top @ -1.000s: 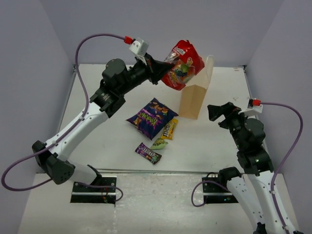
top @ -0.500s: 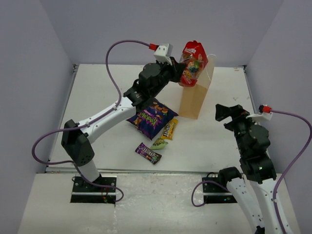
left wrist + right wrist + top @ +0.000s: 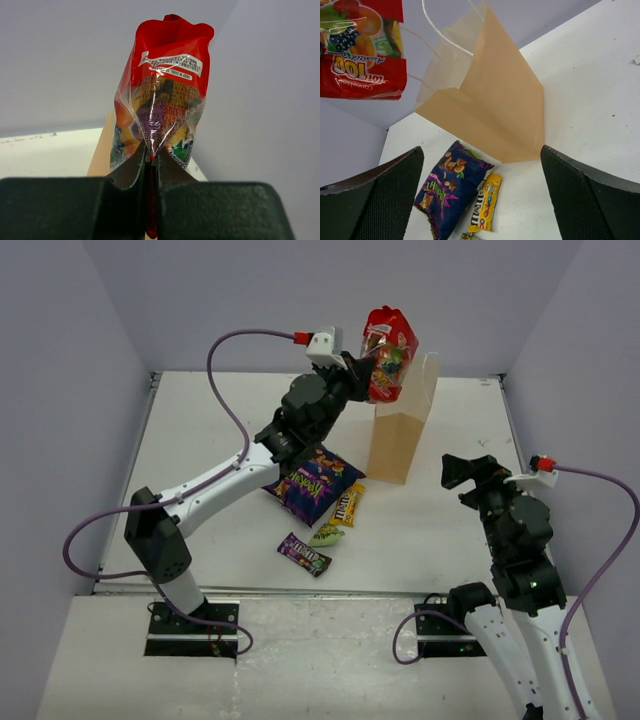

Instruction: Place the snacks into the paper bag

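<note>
My left gripper (image 3: 361,362) is shut on the side of the red crinkly bag (image 3: 389,354) and holds it upright in the air above the left side of the paper bag's (image 3: 400,436) open top. The red bag fills the left wrist view (image 3: 165,90) and shows at the top left of the right wrist view (image 3: 362,50). The paper bag (image 3: 490,115) stands upright at the back middle of the table. The large purple chip bag (image 3: 312,480), yellow M&M's pack (image 3: 347,504), small green packet (image 3: 327,534) and dark purple candy bar (image 3: 304,553) lie on the table. My right gripper (image 3: 452,470) is open and empty, right of the paper bag.
Grey walls enclose the white table (image 3: 200,470) on three sides. The left arm stretches across the table over the purple chip bag. White cord handles (image 3: 445,35) stand up from the paper bag's rim.
My left arm has swung the red bag slightly right, still at the top of the paper bag. My right gripper has shifted slightly to the right.
</note>
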You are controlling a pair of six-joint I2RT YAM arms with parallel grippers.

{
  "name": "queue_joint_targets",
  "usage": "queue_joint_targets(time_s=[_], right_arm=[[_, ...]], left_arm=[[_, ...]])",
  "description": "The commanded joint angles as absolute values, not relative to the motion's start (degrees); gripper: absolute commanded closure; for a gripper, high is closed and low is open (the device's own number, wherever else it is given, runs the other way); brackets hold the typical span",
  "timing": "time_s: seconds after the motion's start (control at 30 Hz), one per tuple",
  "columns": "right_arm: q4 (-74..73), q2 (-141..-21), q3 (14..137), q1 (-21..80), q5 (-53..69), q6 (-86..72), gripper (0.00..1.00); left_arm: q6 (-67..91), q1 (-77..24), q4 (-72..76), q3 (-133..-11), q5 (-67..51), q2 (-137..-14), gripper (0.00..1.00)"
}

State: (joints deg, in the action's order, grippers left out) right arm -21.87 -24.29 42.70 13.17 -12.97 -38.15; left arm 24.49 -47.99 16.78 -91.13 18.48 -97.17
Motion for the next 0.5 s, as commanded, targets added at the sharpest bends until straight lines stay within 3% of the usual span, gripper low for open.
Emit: queue_joint_targets(time_s=[0.0,0.47], right_arm=[[-20.92,-24.26,42.45,13.18,-13.89,-38.58,0.01],[-21.01,-24.26,42.54,13.27,-13.97,-38.14,0.01]], left_arm=[[23.82,-48.95,33.56,-92.2,23.55,-95.09,1.0],[26.54,-49.57,32.7,-98.52,22.68,-102.3,1.0]])
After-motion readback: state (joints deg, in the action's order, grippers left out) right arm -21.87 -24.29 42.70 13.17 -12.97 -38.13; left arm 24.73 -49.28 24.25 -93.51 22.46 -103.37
